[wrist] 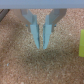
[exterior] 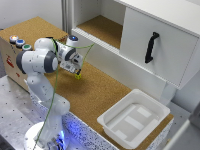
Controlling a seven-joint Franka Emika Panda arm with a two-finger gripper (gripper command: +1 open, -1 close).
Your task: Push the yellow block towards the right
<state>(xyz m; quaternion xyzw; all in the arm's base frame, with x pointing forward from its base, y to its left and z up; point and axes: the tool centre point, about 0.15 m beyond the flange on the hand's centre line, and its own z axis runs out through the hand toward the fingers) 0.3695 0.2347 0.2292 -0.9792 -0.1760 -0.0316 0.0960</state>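
Robot arm (exterior: pixel 42 75): white, jointed, standing on a round base on a perforated metal table (exterior: pixel 12 112) at the exterior view's left. It bends over the cork board with its wrist pointed down.

Gripper (exterior: pixel 76 72): low over the cork, near the edge of the cupboard shelf. In the wrist view the gripper (wrist: pixel 42 45) shows two pale blue fingers (wrist: pixel 35 32) converging to tips a narrow gap apart, nothing between them; the tips are at or just above the cork, contact uncertain.

Yellow block (wrist: pixel 81 43): small, yellow-green, lying on the cork at the edge of the wrist view, partly cut off by the frame, apart from the fingertips. In the exterior view a yellow speck (exterior: pixel 78 76) just beside the gripper tips is probably the same block; too small to be certain.

Cork board (exterior: pixel 100 90): brown surface, running diagonally from the exterior view's upper left to lower right.

Cable (exterior: pixel 54 90): thin, yellow-green, hanging along the arm.

Tray (exterior: pixel 107 122): white plastic, rectangular, on the cork toward the exterior view's lower right, well apart from the gripper.

Cupboard (exterior: pixel 150 30): white, behind the cork; one open compartment with a cork floor, one closed door with a black handle (exterior: pixel 151 47).

Buttons (exterior: pixel 20 42): three round ones on a box at the exterior view's upper left.
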